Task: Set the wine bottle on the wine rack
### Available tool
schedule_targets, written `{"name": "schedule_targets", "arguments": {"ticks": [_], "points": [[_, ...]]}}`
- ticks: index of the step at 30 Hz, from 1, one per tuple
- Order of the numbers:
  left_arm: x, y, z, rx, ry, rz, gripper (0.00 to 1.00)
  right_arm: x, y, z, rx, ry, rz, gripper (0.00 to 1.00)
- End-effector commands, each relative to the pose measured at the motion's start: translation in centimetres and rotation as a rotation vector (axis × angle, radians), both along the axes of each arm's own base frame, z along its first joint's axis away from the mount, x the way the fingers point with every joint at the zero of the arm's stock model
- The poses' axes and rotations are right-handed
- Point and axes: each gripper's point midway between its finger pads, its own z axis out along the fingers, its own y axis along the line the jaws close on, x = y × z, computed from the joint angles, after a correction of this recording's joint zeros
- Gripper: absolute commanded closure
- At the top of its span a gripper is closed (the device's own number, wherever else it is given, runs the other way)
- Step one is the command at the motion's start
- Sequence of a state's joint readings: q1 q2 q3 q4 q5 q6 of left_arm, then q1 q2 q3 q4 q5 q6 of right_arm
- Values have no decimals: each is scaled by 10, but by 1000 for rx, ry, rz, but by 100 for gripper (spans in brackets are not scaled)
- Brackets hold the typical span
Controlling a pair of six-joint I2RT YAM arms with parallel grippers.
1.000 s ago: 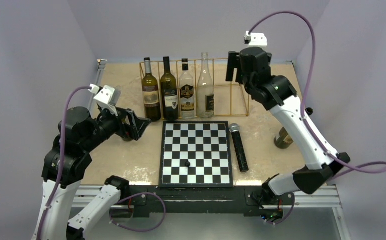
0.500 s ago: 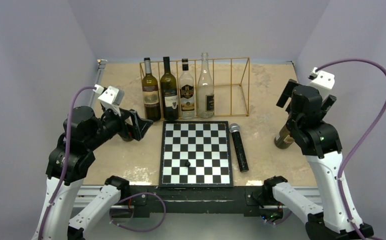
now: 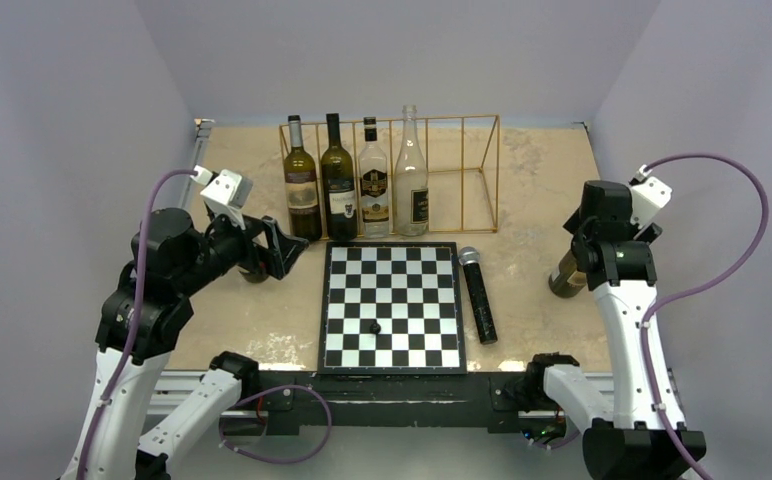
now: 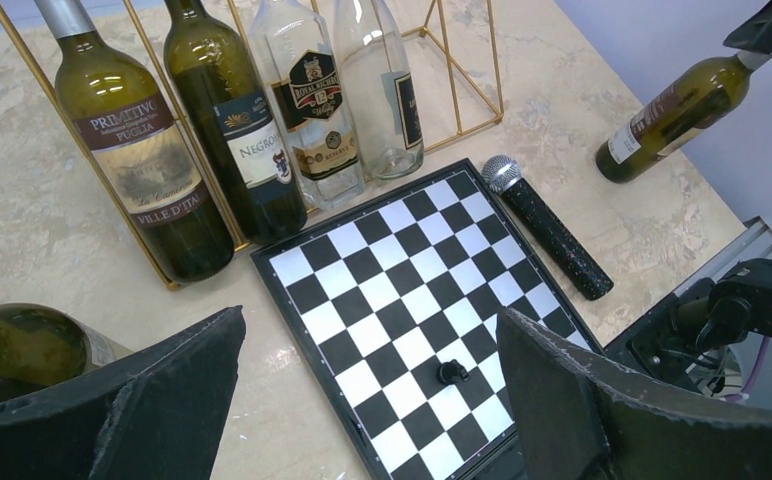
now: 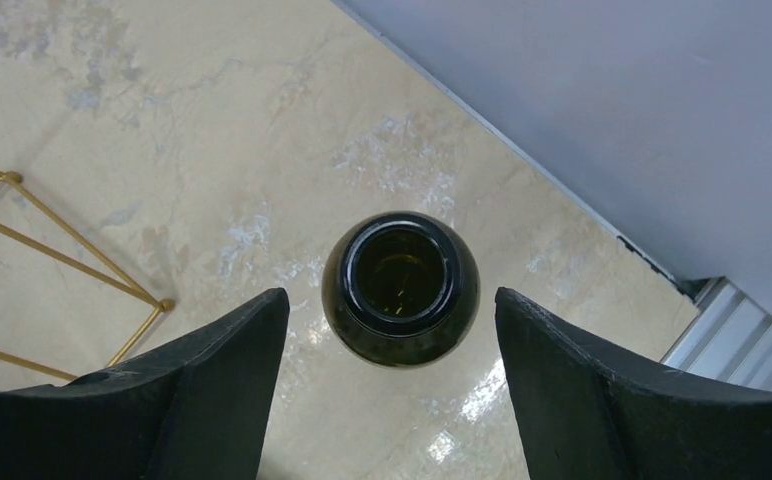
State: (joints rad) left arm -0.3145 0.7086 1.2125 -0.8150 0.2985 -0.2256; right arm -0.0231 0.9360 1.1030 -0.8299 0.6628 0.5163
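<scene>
Right gripper (image 5: 390,296): jaws released, one finger on each side of the wine bottle (image 5: 400,275) mouth, gaps showing on both sides, nothing grasped. Your wrist view looks straight down the neck. The bottle stands on the table (image 3: 542,170) near the right edge, well apart from the wine rack (image 3: 497,172) (four bottles (image 3: 357,185) fill the rack's left end). Left gripper (image 4: 370,325): spread wide, holding nothing, near the chessboard (image 4: 402,290); a second green bottle (image 4: 22,350) sits just beside one finger.

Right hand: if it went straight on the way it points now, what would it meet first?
The green wine bottle. Its open mouth sits straight ahead, centred between the spread fingers of the right hand, which do not touch it. How far off the bottle is, the wrist view does not show.
</scene>
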Motion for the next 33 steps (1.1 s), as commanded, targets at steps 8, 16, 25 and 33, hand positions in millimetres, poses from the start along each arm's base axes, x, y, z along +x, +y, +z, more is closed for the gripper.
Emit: {"name": "schedule_targets", "arguments": {"ticks": [8, 16, 25, 33], "points": [[6, -4, 5, -20, -29, -10, 1, -5, -21, -9, -17, -102, -201, 33], [4, -3, 5, -20, -30, -8, 1, -3, -24, -4, -42, -107, -195, 67], [1, -1, 5, -20, -39, 0, 1, 8, -11, 39, -36, -193, -63, 100], [2, -2, 4, -20, -33, -10, 1, 27, 28, 106, -2, -299, 194, 100]]}}
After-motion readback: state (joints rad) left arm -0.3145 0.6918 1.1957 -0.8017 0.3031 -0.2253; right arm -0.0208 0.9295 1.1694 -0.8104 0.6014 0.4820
